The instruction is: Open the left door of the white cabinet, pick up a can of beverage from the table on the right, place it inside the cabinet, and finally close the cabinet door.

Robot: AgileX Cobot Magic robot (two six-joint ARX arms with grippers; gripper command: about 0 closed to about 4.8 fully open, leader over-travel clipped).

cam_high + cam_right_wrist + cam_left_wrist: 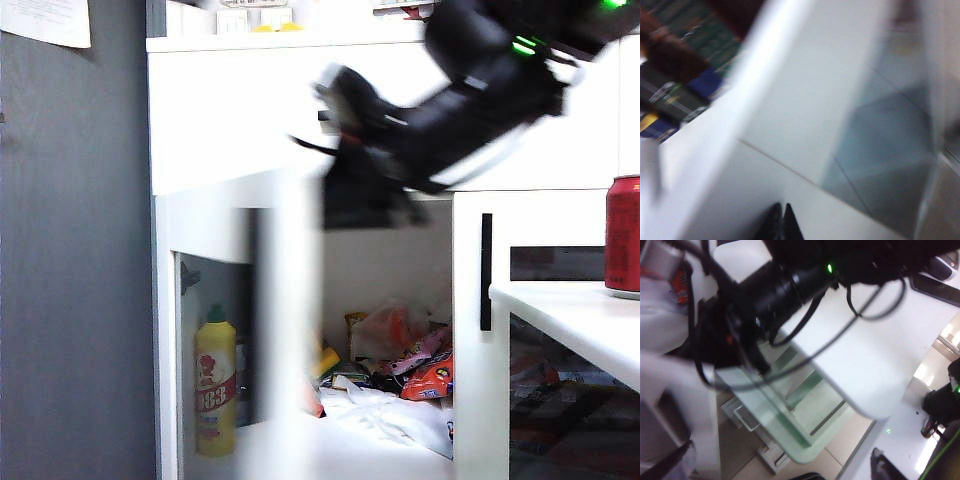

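- Red can of beverage (624, 236) stands on the white worktop (580, 320), far right.
- Left door (285, 330) of the white cabinet (240, 120) hangs open, blurred.
- Left pincer: open in its blurred view.
- Right pincer (780, 222) clenched, empty, near a white panel.

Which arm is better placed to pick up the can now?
Right, probably. The can stands on the table at the exterior view's right edge, the right arm's side. The right claw, near a white panel, is shut and must open; the left claw looks open.
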